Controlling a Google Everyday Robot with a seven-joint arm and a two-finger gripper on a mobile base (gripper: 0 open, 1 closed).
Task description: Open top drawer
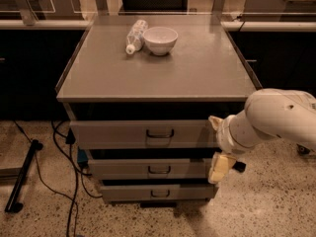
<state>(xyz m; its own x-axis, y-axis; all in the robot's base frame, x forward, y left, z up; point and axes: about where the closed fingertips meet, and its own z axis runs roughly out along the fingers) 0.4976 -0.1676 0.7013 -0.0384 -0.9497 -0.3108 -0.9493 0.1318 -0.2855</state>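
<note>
The top drawer (113, 134) is the widest grey front, just under the cabinet top, and sits nearly flush with the cabinet. Its small dark loop handle (159, 134) is at the centre. My gripper (217, 144) is at the right end of the top drawer front, to the right of the handle and apart from it. Its two cream fingers (220, 167) are spread one above the other, open and empty. The white arm (276, 115) comes in from the right.
Two narrower drawers, the middle (158, 169) and the bottom (159, 193), sit below. A white bowl (160, 39) and a lying plastic bottle (135, 35) rest on the cabinet top (197, 73). Cables (64, 172) and a dark stand leg (22, 179) lie on the floor at left.
</note>
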